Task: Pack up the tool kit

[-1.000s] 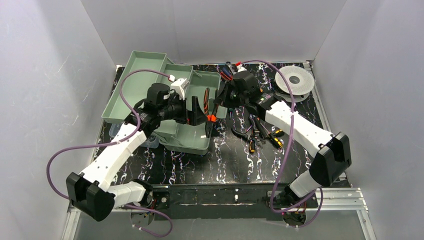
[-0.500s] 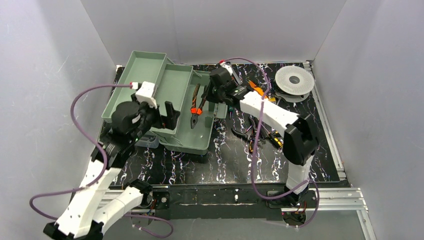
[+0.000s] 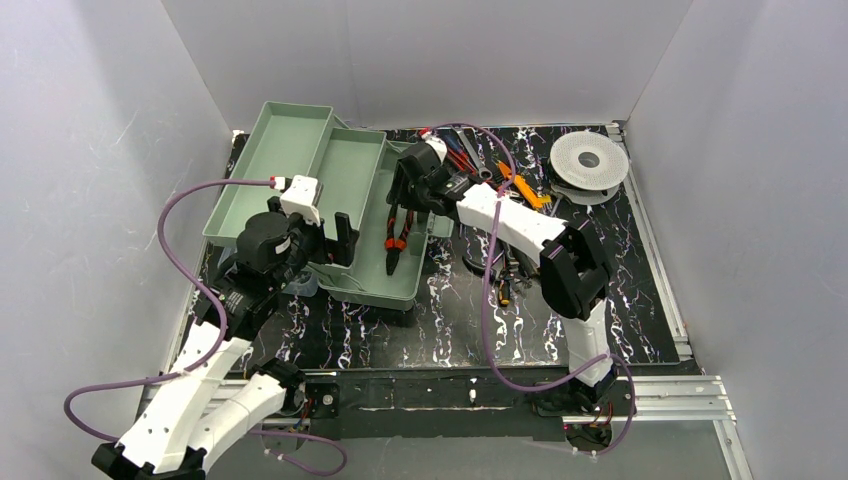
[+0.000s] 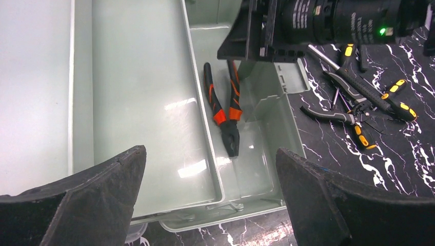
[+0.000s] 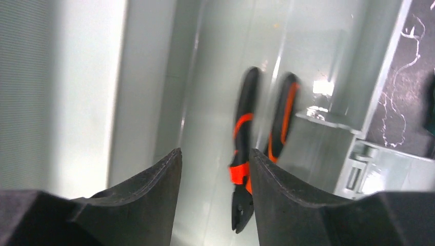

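The green toolbox stands open at the back left, its trays folded out. Black and orange pliers lie in its lower compartment, also seen in the left wrist view and the right wrist view. My right gripper hovers just above the pliers' handles. It is open and empty. My left gripper is wide open and empty over the box's near left part, left of the pliers.
Loose pliers and screwdrivers lie on the black marbled table right of the box, also in the left wrist view. More tools lie at the back. A white spool sits back right. A clear container sits beside the box's near left corner.
My left gripper has pulled back left from over the compartment. My right gripper has moved left over the compartment. The pliers now lie in the box.
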Motion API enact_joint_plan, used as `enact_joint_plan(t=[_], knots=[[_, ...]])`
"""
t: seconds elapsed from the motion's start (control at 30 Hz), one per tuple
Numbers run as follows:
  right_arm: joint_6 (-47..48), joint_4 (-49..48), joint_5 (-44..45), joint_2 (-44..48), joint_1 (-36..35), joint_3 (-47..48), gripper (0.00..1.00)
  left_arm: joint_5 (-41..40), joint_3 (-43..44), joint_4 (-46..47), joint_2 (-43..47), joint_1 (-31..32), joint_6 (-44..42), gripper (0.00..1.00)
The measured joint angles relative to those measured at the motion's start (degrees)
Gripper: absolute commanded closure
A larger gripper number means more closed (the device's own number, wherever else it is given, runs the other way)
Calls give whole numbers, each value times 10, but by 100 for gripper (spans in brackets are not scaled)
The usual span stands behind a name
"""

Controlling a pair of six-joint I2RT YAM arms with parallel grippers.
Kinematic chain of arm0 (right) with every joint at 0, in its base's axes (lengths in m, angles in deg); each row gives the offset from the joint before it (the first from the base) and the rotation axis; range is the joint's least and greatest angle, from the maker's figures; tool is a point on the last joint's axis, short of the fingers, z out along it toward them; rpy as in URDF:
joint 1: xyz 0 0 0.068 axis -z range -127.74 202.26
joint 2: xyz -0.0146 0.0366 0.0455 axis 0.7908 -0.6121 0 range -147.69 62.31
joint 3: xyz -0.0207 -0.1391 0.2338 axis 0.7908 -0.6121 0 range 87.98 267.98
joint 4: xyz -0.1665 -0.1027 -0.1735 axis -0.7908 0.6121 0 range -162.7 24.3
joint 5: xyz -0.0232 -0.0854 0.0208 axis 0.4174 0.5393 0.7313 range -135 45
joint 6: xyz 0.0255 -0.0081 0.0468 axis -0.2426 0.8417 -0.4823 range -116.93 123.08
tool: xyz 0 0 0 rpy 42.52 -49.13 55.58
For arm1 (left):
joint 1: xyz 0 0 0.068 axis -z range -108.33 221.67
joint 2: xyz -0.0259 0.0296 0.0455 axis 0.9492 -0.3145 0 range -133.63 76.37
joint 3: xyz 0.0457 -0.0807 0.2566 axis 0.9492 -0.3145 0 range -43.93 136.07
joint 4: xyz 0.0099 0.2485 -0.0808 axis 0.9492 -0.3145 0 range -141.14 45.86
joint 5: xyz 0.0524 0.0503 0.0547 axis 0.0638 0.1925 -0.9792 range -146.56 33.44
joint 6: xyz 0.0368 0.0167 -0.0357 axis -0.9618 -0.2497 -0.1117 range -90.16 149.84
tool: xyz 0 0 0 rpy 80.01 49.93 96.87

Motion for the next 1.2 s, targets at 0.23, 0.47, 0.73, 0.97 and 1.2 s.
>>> enact_joint_plan(t=[0.23,0.47,0.73,0.97,1.2], knots=[[36,0,-13,20,2,12,43,3,0,0,-3,0,0,2],[184,-17,-60,236,8,-186,42,7,0,0,-4,0,-7,2],[286,13,-64,412,21,-354,41,10,0,0,-5,0,-7,2],[323,77,-96,339,28,-392,35,23,0,0,-15,0,-7,2],[340,121,-75,216,28,-352,33,29,0,0,-21,0,-9,2]])
